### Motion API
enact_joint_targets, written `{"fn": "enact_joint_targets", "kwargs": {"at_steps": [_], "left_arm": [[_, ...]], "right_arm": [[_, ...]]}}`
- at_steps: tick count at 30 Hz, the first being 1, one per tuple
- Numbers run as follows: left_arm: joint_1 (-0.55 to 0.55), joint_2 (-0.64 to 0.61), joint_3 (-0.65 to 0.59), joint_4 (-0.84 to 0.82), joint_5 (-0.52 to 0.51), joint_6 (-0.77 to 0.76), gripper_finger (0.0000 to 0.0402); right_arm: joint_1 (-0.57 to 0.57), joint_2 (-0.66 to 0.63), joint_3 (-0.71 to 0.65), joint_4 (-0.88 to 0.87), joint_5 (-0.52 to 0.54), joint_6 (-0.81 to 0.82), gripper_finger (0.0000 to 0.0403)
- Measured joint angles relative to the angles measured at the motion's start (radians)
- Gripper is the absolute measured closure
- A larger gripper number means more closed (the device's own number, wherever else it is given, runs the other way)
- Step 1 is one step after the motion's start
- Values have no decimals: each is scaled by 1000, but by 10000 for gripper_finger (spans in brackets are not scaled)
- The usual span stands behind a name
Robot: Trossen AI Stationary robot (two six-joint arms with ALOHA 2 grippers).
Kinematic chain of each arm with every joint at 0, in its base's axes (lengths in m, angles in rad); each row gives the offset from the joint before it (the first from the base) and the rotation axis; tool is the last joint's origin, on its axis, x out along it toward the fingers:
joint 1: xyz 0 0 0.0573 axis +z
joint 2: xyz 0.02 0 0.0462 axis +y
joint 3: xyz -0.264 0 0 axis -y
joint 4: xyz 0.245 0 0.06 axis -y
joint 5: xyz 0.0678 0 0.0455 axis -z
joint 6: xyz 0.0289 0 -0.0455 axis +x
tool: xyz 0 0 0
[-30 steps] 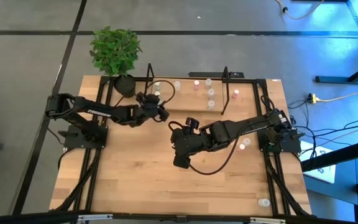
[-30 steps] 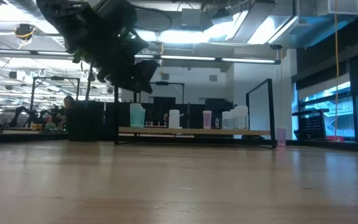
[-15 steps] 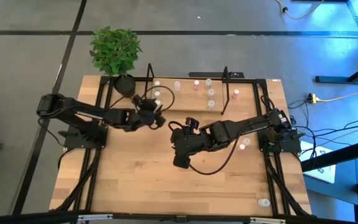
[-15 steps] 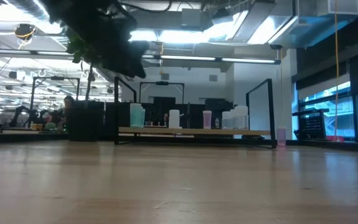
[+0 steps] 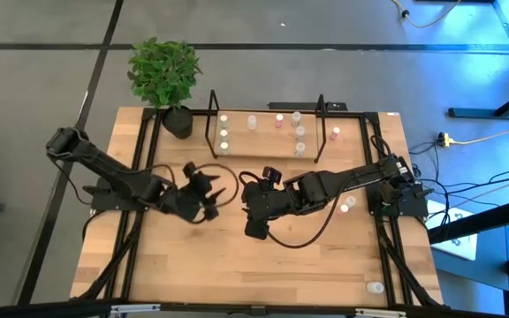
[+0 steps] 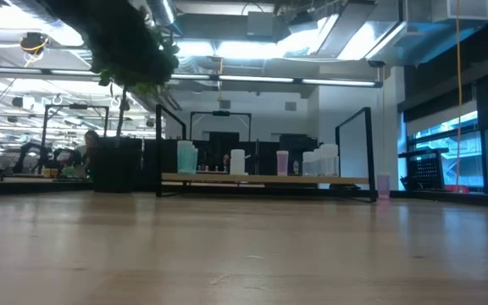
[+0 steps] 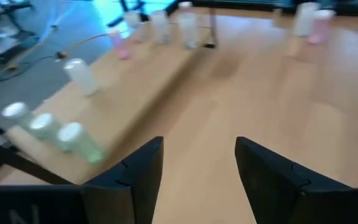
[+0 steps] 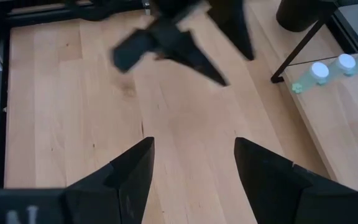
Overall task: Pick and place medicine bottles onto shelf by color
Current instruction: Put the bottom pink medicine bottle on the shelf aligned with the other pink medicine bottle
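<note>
**Both grippers empty over mid-table, bottles on shelf at back**

Right gripper point(image 5: 253, 212) hovers mid-table, fingers apart, nothing between them. Left gripper point(image 5: 203, 190) sits just beside it over bare wood, fingers apart too, empty. One stray bottle point(image 5: 375, 287) stands at the table's near right corner, two more point(image 5: 348, 203) by the right arm. Further back, the shelf point(image 5: 263, 146) carries the medicine bottles point(image 5: 300, 132): greenish ones at its left end, pink and white toward the right. A potted plant point(image 5: 164, 75) sits at the far left corner. No readable labels.

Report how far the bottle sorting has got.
Done: several medicine bottles stand on the shelf. In hand: nothing; the left hand and right hand are both open and empty over the table. Left: loose bottles by the right arm and near the table's corner.
</note>
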Motion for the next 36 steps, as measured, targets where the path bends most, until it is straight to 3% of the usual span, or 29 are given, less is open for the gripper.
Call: {"fn": "enact_joint_targets", "kwargs": {"at_steps": [13,25,36], "left_arm": [[-296,0,0,-120,3,-157,208],[-405,0,0,-123,-98,-196,208],[-405,1,-1,-123,-134,-195,208]], "right_arm": [[0,0,0,0,0,0,178],[5,0,0,-42,-43,-8,178],[64,0,0,-438,28,401,178]]}}
